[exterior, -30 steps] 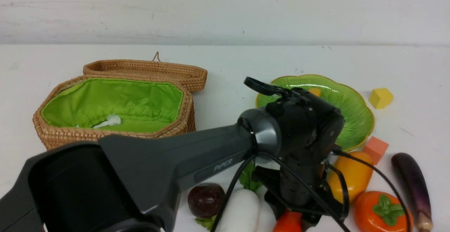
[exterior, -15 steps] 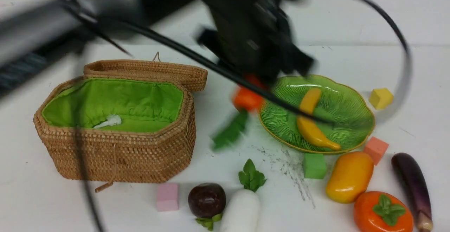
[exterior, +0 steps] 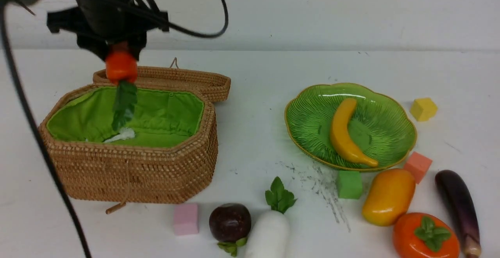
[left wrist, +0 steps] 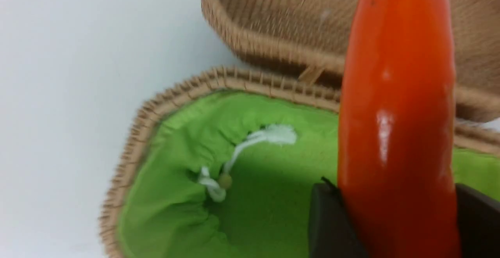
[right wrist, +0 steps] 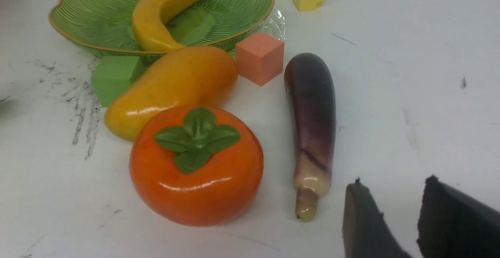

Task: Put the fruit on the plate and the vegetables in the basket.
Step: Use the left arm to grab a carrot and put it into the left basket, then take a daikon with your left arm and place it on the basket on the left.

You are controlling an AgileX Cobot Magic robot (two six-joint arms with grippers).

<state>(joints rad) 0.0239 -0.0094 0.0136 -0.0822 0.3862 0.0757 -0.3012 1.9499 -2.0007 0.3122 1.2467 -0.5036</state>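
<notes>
Carrot (exterior: 121, 67) is up in the air at the far left, pinched tight between the jaws of the left gripper (exterior: 118, 47), with nothing else in its grip. Its long axis is pretty much straight up and down, leafy end pointing down. The green leaves dangle over the open basket (exterior: 129, 172), just above the white drawstring (exterior: 123, 135) lying on the green lining. The lid (exterior: 168, 79) is flipped back at the basket's 12 o'clock (12 = away from the robot), so the mouth is wide open. A black cable (exterior: 65, 197) droops across the basket's 9 o'clock side in the front view.

Moving right along the near edge, there's a pink cube (exterior: 185, 219) at the basket's 5 o'clock. Next comes the mangosteen (exterior: 229, 221), right up against the radish (exterior: 267, 236), whose leaves point to 12.

The plate (exterior: 390, 125) sits well apart from the basket at its 3 o'clock, with the banana (exterior: 343, 133) on it running roughly 12 to 5. The green cube (exterior: 349, 184) is at the plate's 6, and the mango (exterior: 388, 196) is just beside it, long axis 1 to 7. The persimmon (exterior: 425, 236) is at the mango's 5. A salmon cube (exterior: 417, 166) sits at the plate's 5 and a yellow cube (exterior: 423, 108) at its 2.

The eggplant (exterior: 459, 207) is far right, lying 12 to 6 with its stem end at 6. The right gripper (right wrist: 402, 219) hovers near that stem, jaws parted, nothing between them.
</notes>
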